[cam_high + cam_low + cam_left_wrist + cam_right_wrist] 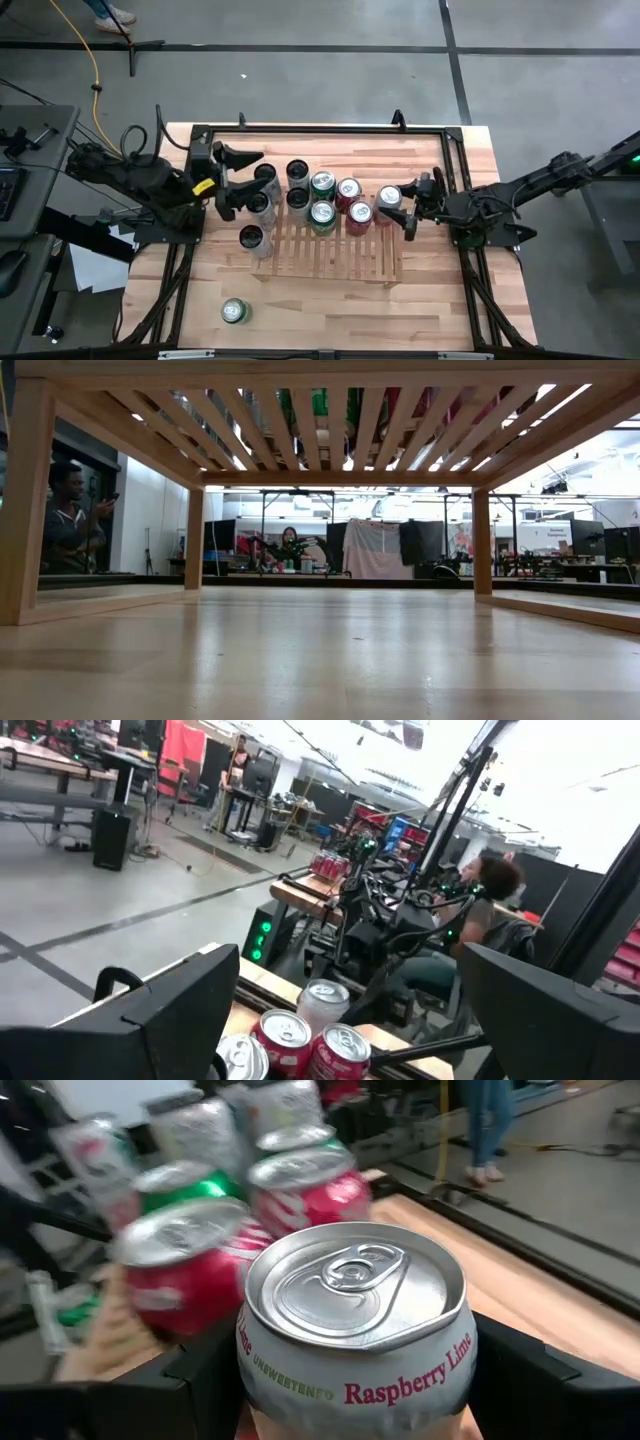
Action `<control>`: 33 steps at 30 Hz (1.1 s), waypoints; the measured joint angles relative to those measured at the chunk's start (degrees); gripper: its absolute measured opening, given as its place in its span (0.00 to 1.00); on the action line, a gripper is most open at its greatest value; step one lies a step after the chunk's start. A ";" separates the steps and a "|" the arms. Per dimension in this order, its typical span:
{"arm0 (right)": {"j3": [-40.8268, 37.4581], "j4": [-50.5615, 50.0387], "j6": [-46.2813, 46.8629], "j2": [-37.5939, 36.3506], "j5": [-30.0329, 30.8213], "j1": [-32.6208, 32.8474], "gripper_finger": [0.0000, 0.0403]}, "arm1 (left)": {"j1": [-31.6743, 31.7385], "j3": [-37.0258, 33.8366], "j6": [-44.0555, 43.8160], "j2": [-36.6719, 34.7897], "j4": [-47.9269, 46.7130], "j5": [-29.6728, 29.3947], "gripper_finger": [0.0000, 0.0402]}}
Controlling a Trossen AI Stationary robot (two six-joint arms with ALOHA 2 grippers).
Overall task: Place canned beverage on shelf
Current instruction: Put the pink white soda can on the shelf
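The silver raspberry-lime can sits upright between the fingers of the right gripper, which are closed against its sides partway down, so the can is held, with its lid and pull tab clear above them. In the high view it hangs over the right end of the shelf, at the end of the back row, with the nearest red can just beside it on the gripper's far side (almost touching, as far as the wrist view shows).

That closeness is the main risk: if the can comes down slightly off line, its wall could knock the red can into the green cans behind and topple the row. The slats have gaps, so a base landing half over one might leave the can tilted. Opening wide may also push a finger into the neighbour.

The can looks undented, with a clean bright lid and red lettering on a pale silver body.

Beyond the row, the left gripper waits with fingers spread wide, holding nothing, near the dark cans at the shelf's other end. One green can stands alone on the table, well apart.
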 joint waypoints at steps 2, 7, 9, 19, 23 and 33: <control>-0.15 0.20 -0.45 0.36 0.80 -0.82 0.70 | 0.00 -0.02 0.42 -0.01 0.33 0.01 0.91; -0.15 0.79 -3.25 0.64 -0.66 -2.63 0.70 | 0.02 0.00 0.53 0.05 -0.02 0.19 0.91; -0.15 0.77 -3.20 0.64 -2.36 -3.03 0.72 | 0.02 0.00 0.53 0.03 -0.02 0.54 0.91; -0.08 1.62 -2.00 0.62 -5.28 -3.05 0.86 | 0.02 0.00 1.01 0.03 -0.19 0.60 0.91; -0.08 1.40 -2.39 0.62 -5.68 -3.05 0.87 | 0.02 0.00 1.01 0.03 -0.19 0.60 0.91; -0.08 0.79 -9.88 0.03 -6.97 -3.05 0.88 | 0.02 0.00 1.01 0.02 0.18 0.59 0.91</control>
